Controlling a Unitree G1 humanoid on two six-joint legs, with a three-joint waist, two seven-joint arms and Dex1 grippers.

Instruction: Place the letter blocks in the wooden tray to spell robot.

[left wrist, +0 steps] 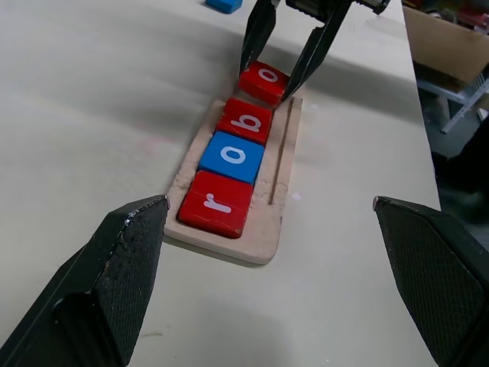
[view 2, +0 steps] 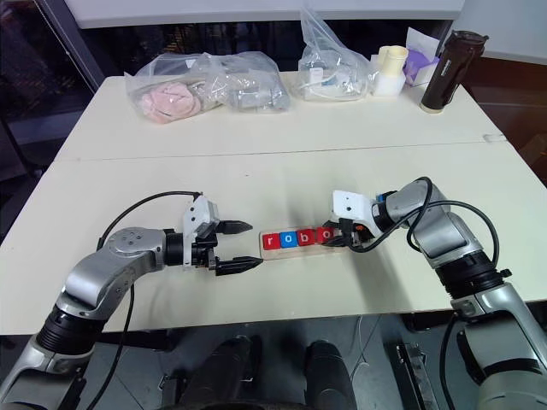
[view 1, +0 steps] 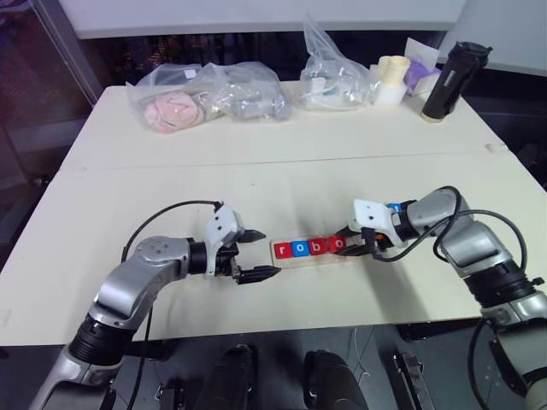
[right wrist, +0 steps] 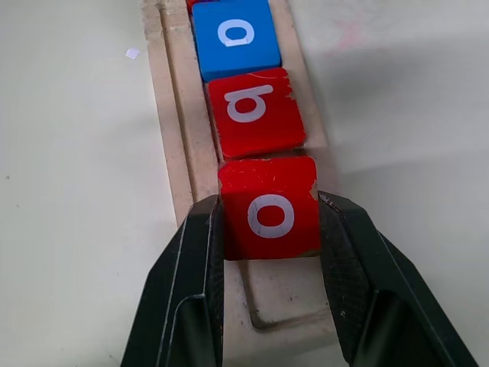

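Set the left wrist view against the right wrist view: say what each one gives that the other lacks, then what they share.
Left wrist view: the left claw, open, short of the near end of the wooden tray; the r block with its letter readable; a loose blue block on the table beyond the tray.
Right wrist view: the bare slot end just past the held block.
Both: the tray, the blue o block, the red b block, and the right claw shut on the red o block.
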